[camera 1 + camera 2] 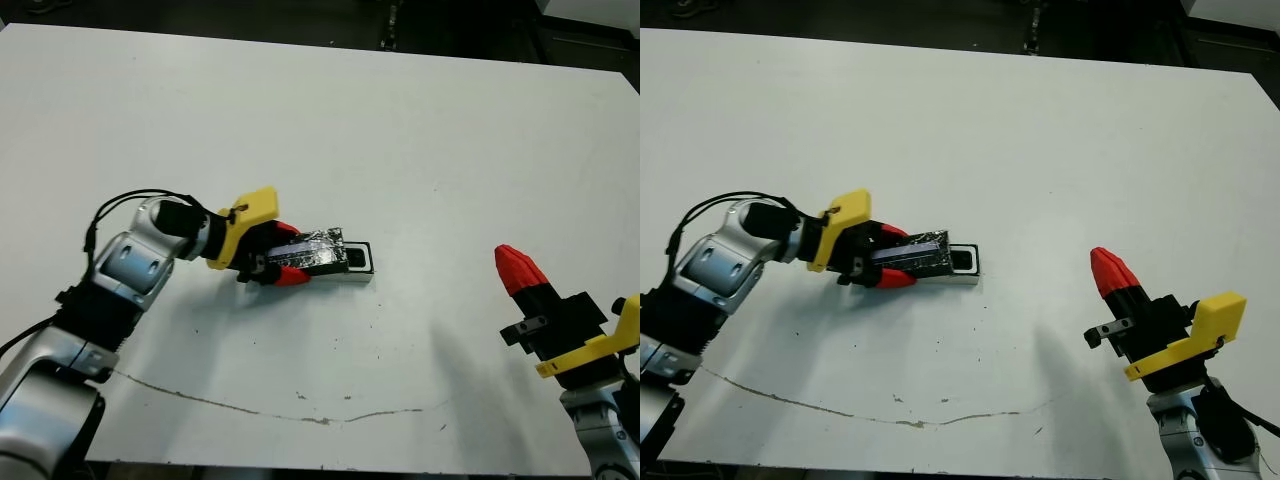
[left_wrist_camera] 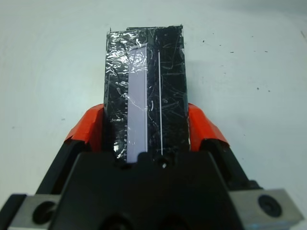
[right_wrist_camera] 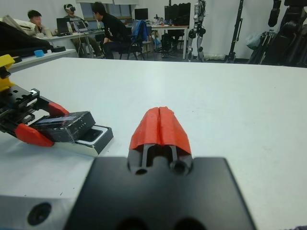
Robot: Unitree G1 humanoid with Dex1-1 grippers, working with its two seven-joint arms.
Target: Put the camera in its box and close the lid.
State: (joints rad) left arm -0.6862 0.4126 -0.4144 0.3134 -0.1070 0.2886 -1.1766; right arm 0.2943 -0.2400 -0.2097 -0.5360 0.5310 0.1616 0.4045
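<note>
On the left we see our left gripper (image 1: 285,262) reaching in over the white tabletop (image 1: 400,130), its jaws closed against the two long sides of the lid (image 1: 318,249), with one red finger on each side. The wrist view shows the lid (image 2: 145,91) running straight out from between the fingers (image 2: 87,128), its black top wrapped in shiny crinkled film with a pale strip down the middle.

The lid sits tilted over the box (image 1: 352,268): the end nearest our gripper is raised, and the far end lies low over the tray. It covers most of the box, so only the tray's right end shows past it, with its dark rim and a small black opening inside. We cannot tell from these views whether the lid touches the rim. The box itself rests flat on the tabletop near the middle, slightly left. We cannot make out the camera as a separate thing; whatever lies in the tray is mostly hidden under the lid.

Well apart to the right, about halfway up the table, our right gripper (image 1: 517,268) hangs above the tabletop with its jaws pressed together, the red tips meeting in a single wedge (image 3: 159,128), and it holds nothing.
</note>
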